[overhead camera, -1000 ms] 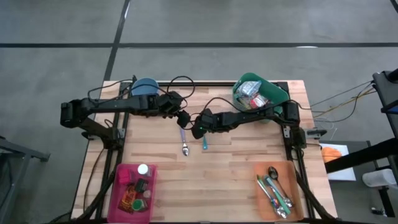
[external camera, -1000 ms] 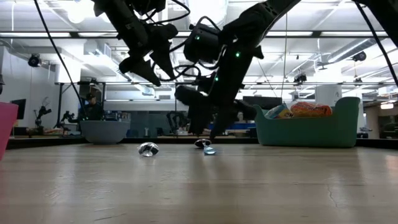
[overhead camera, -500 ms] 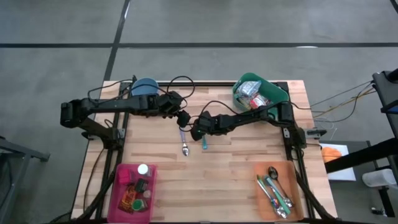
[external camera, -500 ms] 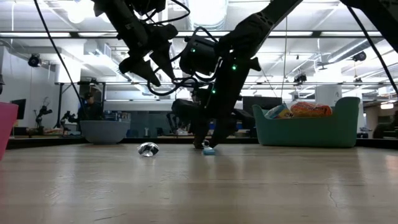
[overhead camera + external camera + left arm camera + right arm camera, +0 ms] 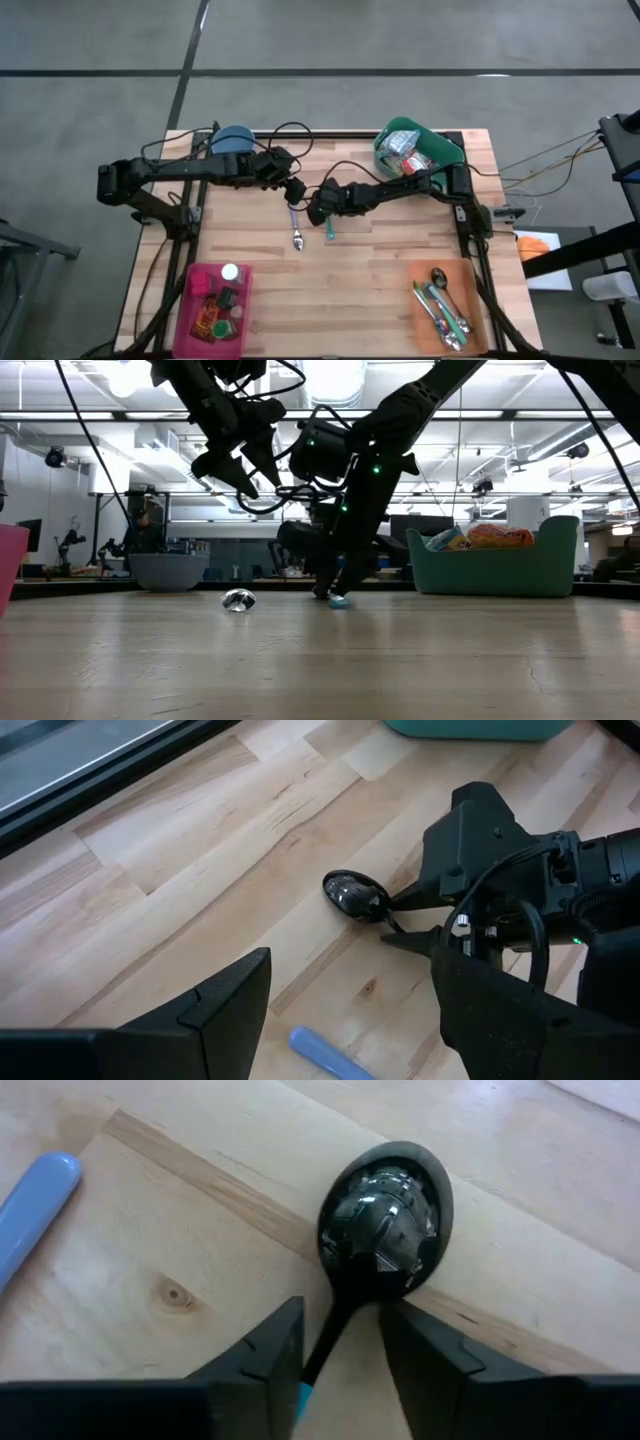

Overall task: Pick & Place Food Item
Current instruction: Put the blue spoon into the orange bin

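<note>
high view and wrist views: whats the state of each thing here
right gripper: low at the table, fingers either side of the teal-handled spoon's neck
left gripper: open, empty, raised
blue-handled spoon: flat on the table
green bin: filled with packets

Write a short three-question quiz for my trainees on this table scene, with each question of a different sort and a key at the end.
1. True or false: the right tool is down at the spoon, with one finger on each side of its neck.
2. Multiple choice: the food packets lie in A) the pink bin, B) the green bin, C) the orange tray.
3. Fill in: the left tool hangs open ____ the table, holding nothing.

Key: 1 true; 2 B; 3 above.
</note>
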`<action>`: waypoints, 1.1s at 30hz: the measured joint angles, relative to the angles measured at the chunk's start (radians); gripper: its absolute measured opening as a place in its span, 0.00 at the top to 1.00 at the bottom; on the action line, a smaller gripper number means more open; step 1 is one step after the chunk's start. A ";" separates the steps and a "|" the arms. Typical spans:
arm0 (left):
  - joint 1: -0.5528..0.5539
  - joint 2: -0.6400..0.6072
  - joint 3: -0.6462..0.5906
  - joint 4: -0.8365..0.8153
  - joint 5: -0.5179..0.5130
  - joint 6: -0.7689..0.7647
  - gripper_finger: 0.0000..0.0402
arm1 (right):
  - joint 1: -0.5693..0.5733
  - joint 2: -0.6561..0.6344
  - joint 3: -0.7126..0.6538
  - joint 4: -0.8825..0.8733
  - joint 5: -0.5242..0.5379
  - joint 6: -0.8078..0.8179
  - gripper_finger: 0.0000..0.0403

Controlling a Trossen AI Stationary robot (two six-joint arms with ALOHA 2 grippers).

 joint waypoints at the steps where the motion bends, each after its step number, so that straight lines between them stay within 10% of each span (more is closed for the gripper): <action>1: 0.000 0.000 0.000 0.000 0.000 0.000 0.30 | 0.000 0.000 0.000 -0.001 0.000 -0.001 0.68; 10: 0.000 0.000 0.000 0.000 0.000 0.000 0.30 | -0.001 0.001 0.000 0.009 -0.003 -0.010 0.96; 33: 0.000 0.000 0.000 0.000 0.000 -0.003 0.30 | 0.023 -0.117 -0.005 -0.173 0.019 -0.035 0.96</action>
